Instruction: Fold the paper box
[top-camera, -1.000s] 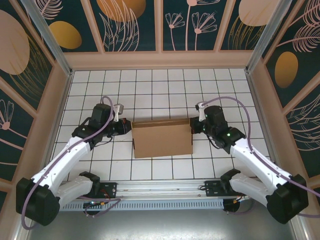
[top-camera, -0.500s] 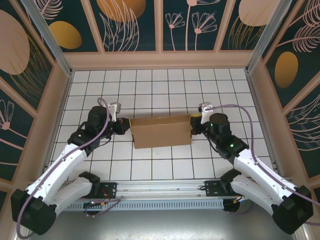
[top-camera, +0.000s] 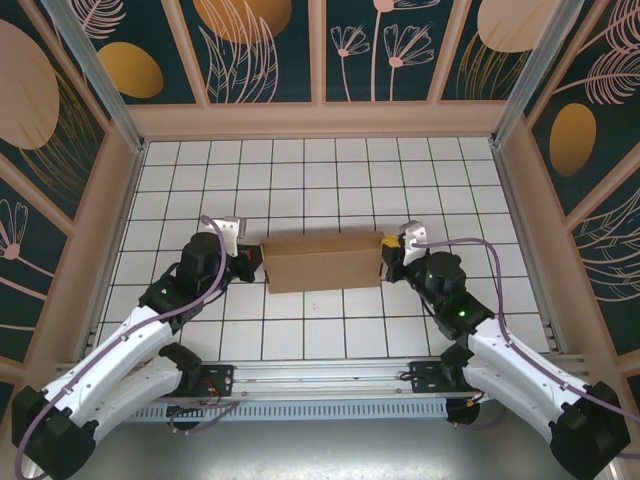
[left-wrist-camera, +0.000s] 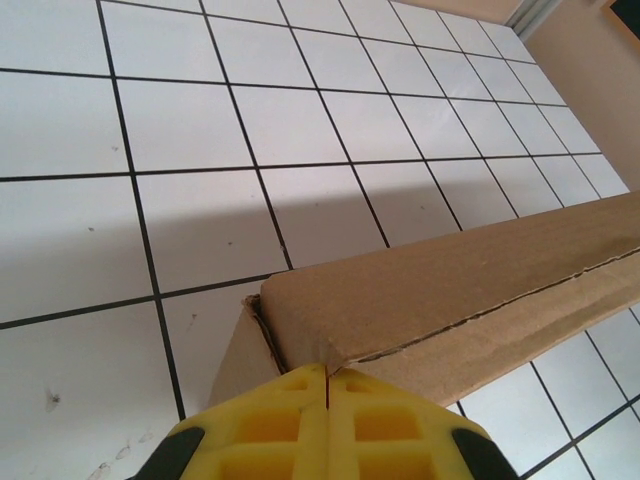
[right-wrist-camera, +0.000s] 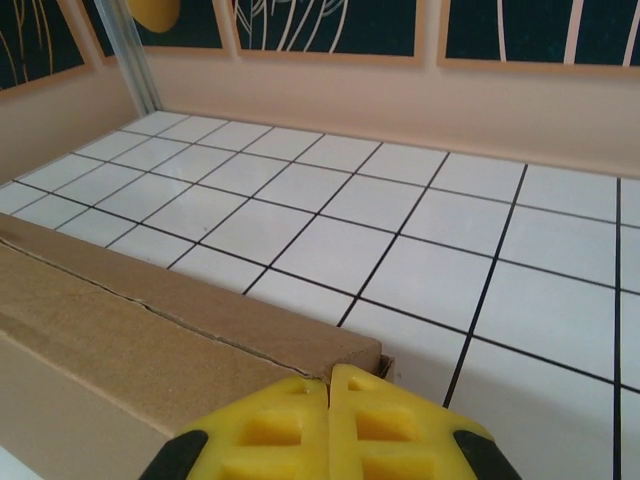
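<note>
my left gripper (left-wrist-camera: 327, 390) is clamped on the end of the paper box (left-wrist-camera: 450, 300). its pads are pressed tight, and the cardboard corner runs straight into their seam. from there the box stretches ahead and to the right over the tiled table (left-wrist-camera: 200, 130). i read this as pinning one end so the creased panel stands up. the right gripper (right-wrist-camera: 328, 400) is squeezed closed at the opposite end, with the box running off to its left. i judge it pinches a thin flap, so the fold is steadied from both ends.

Matt brown cardboard paper box (top-camera: 324, 263)
</note>
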